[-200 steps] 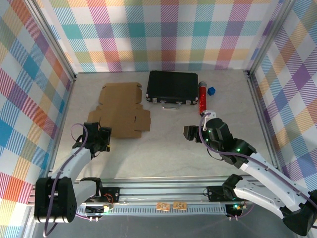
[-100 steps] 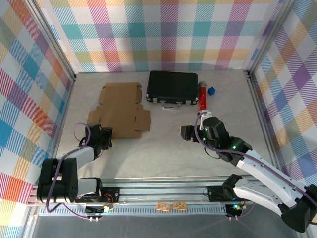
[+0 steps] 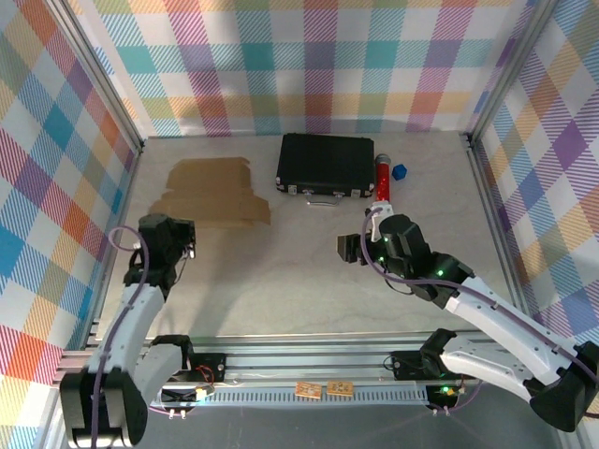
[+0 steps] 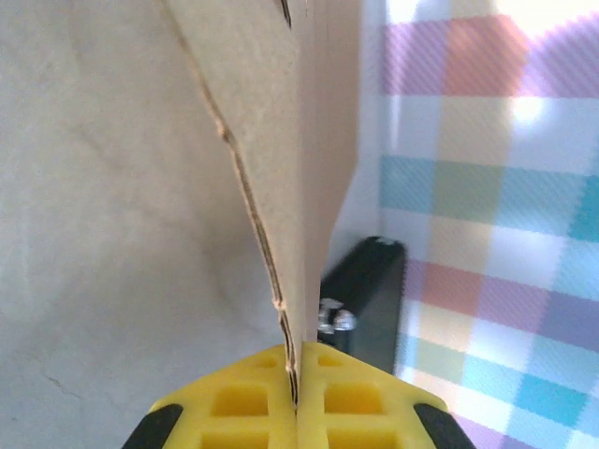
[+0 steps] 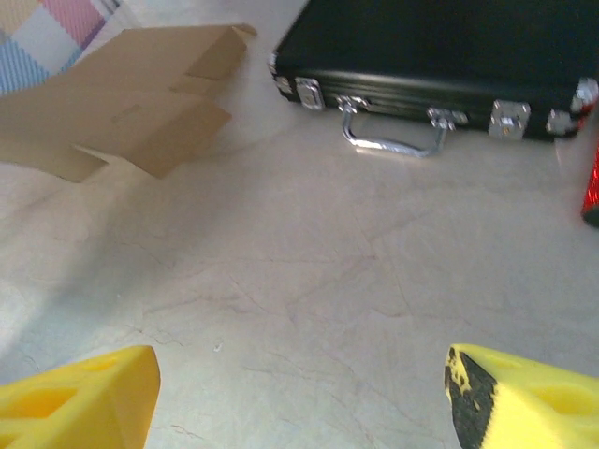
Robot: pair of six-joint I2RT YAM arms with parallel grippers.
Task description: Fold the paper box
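The paper box (image 3: 213, 192) lay as an unfolded sheet just beyond the left claw (image 3: 176, 236), which was clamped on its near edge. From the wrist, the cardboard ran edge-on away from the yellow fingertips (image 4: 245, 407), tilted up off the table (image 3: 281, 271). Beyond that claw and to its right sat a black case (image 3: 326, 164), handle toward us. A red cylinder (image 3: 382, 180) lay at the case's right end, with a small blue object (image 3: 401, 172) just beside it, both beyond the right claw (image 3: 350, 249). The left arm reached forward along the left wall. The right arm stretched in toward the centre, its jaws wide apart above bare table, pointing at the case.
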